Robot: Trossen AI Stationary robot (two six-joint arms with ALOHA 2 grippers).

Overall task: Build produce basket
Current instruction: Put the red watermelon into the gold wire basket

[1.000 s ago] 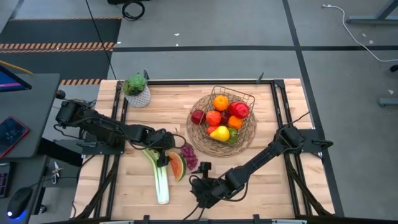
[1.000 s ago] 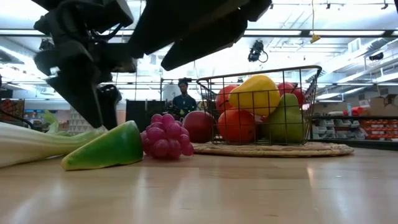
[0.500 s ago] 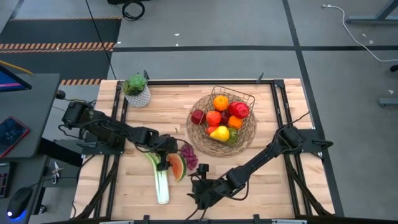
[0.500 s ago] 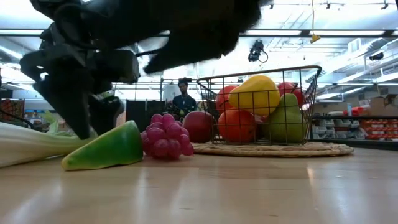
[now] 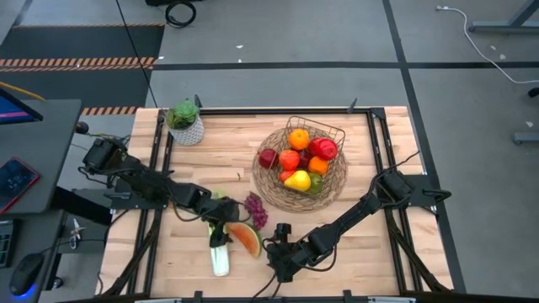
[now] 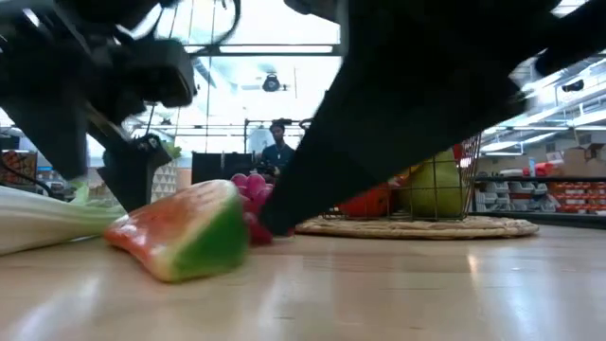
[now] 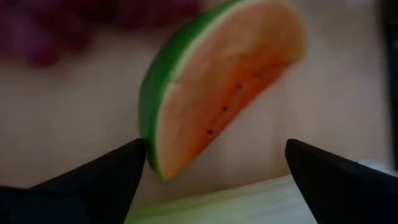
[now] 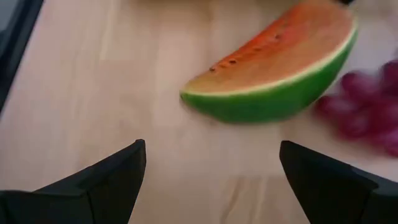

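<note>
Near the lower middle of the tabletop (image 5: 354, 244) we are hovering both released claws, left claw (image 5: 221, 236) and right claw (image 5: 274, 250), beside the watermelon slice (image 5: 244, 239), needing a centred pinch across its rind before lifting toward the basket (image 5: 301, 160) up right.

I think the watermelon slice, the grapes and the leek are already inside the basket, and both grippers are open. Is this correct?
Not quite. In the high view, the watermelon slice, the grapes and the leek lie on the table, outside the basket. The rest holds: the left gripper and the right gripper are both open, near the slice.
</note>
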